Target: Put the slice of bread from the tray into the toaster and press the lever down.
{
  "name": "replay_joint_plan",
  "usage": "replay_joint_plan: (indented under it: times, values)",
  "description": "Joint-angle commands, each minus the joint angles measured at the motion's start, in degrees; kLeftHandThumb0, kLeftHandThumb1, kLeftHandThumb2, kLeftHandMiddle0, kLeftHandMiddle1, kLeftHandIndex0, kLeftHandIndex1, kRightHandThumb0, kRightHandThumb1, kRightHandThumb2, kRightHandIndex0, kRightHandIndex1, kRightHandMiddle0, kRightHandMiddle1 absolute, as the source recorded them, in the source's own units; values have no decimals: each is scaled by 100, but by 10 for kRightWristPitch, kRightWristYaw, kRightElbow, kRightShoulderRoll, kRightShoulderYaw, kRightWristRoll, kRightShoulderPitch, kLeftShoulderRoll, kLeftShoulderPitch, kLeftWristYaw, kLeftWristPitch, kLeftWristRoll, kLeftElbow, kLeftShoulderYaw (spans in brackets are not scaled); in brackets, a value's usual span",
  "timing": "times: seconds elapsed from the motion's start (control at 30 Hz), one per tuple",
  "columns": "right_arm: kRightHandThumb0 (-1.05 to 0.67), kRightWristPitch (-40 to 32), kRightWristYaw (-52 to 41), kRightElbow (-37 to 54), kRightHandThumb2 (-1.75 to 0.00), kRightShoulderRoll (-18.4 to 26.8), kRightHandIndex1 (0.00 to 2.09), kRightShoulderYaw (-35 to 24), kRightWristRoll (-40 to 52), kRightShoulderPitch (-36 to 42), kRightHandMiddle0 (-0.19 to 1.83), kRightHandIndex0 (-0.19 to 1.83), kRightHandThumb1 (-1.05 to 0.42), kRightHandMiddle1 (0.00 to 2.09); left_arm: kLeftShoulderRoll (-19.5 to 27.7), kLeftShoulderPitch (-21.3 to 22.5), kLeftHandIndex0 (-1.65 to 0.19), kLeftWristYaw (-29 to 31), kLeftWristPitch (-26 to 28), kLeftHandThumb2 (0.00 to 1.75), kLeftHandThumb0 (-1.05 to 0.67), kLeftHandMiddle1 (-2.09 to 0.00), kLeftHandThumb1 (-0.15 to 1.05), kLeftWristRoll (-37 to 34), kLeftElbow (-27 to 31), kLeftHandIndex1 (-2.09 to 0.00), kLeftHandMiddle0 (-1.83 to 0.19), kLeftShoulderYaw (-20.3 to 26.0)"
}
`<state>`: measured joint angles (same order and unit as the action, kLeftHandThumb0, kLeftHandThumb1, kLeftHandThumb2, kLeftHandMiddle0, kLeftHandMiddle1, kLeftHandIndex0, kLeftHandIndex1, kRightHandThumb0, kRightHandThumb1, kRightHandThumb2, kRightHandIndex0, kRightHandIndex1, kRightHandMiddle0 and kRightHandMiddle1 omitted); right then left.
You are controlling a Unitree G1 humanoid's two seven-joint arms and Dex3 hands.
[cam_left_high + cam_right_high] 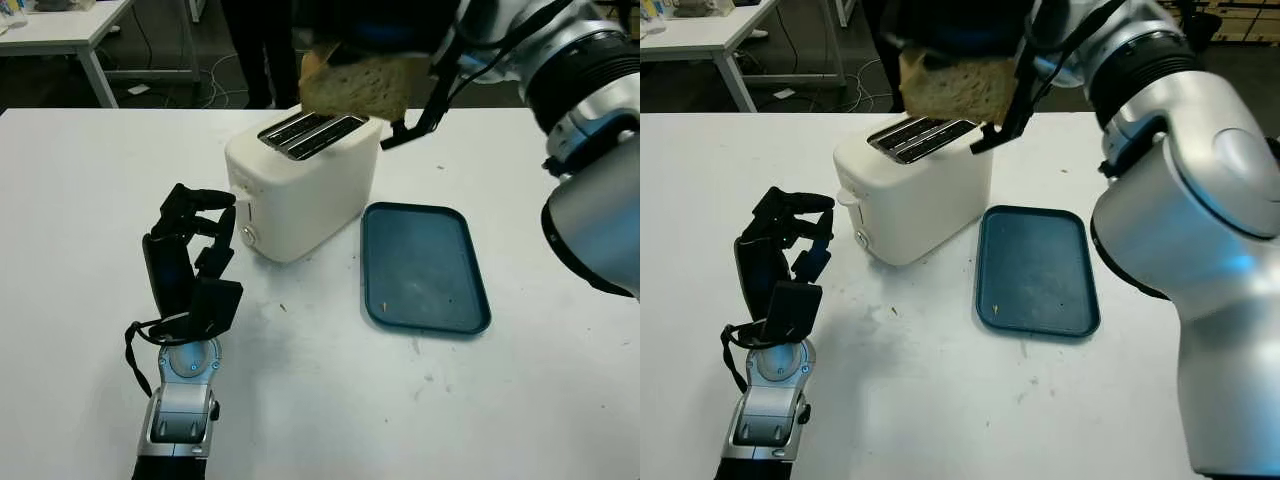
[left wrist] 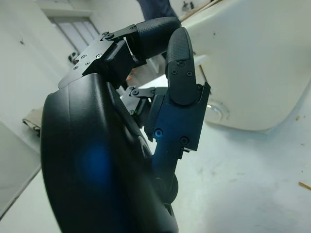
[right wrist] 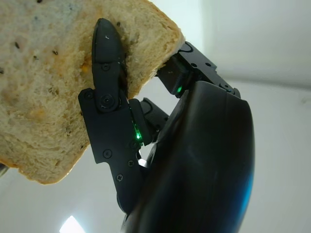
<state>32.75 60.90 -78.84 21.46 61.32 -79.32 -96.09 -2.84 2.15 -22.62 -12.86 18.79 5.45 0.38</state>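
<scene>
A slice of brown bread [image 1: 358,85] hangs on edge just above the slots [image 1: 312,133] of the white toaster [image 1: 300,195], and my right hand [image 1: 385,35] is shut on its upper part. In the right wrist view a black finger [image 3: 108,82] presses on the bread's face [image 3: 43,97]. The dark teal tray [image 1: 425,265] lies bare to the right of the toaster. My left hand [image 1: 190,255] is held above the table with curled fingers, holding nothing, a little left of the toaster's end face with the lever [image 1: 240,198] and knob [image 1: 249,235].
The white table [image 1: 90,200] stretches wide around the toaster. Behind its far edge stand a person's dark legs [image 1: 262,50] and a second white table [image 1: 60,30], with cables on the floor. A few crumbs lie near the tray.
</scene>
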Motion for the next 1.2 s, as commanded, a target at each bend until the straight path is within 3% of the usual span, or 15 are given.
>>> replay_joint_plan:
  times: [0.0, 0.27, 0.37, 0.47, 0.6, 0.77, 0.87, 0.9, 0.93, 0.97, 1.03, 1.17]
  values:
    - [-61, -13, 16, -5, -57, -9, 175, 16, -11, -9, 87, 111, -92, 174, -3, -4, -61, -7, -8, 35, -46, -156, 92, 7, 2, -123, -63, 0]
    - [-60, -7, 31, -9, -62, -23, 175, 52, -25, -2, 86, 111, -92, 175, -6, -7, -61, -16, 5, 35, -45, -153, 92, 13, 11, -121, -62, -2]
    - [-61, -27, 44, -10, -59, -28, 175, 77, -44, -1, 84, 114, -92, 174, -5, -6, -62, -21, 4, 35, -46, -154, 92, 15, 9, -121, -63, -2]
    - [-61, -32, 55, -11, -42, -31, 175, 95, -57, 1, 86, 114, -92, 167, -6, -6, -63, -23, 0, 34, -45, -154, 92, 16, 8, -121, -65, -3]
    - [-59, -50, 73, -11, -56, -35, 175, 126, -78, 1, 84, 112, -92, 167, -9, -10, -63, -25, 7, 34, -45, -153, 92, 23, 12, -120, -65, -5]
    - [-59, -69, 81, -13, -60, -42, 175, 150, -95, 2, 82, 110, -92, 161, -11, -11, -63, -31, 7, 34, -45, -154, 92, 28, 13, -121, -65, -8]
    - [-58, -78, 80, -14, -62, -48, 175, 166, -105, 1, 79, 109, -92, 148, -13, -11, -63, -35, 3, 33, -44, -154, 92, 26, 10, -120, -65, -10]
    - [-58, -87, 76, -14, -64, -51, 175, 173, -110, 1, 79, 108, -92, 138, -13, -11, -63, -36, -1, 33, -44, -154, 92, 24, 9, -120, -66, -11]
    - [-58, -91, 80, -14, -67, -55, 161, 176, -111, 1, 83, 107, -92, 120, -14, -12, -63, -37, -1, 33, -44, -154, 92, 23, 10, -120, -65, -12]
    - [-59, -93, 86, -14, -66, -59, 160, 178, -112, 2, 85, 107, -92, 120, -15, -12, -63, -38, 2, 33, -44, -154, 92, 25, 11, -120, -65, -13]
    - [-59, -79, 92, -14, -64, -65, 168, 178, -107, 2, 81, 105, -92, 147, -19, -12, -63, -41, 5, 32, -45, -153, 92, 24, 12, -120, -64, -14]
    - [-61, -71, 94, -15, -66, -81, 174, 176, -101, 1, 72, 103, -92, 172, -18, -14, -62, -45, 7, 33, -45, -151, 92, 28, 14, -120, -63, -18]
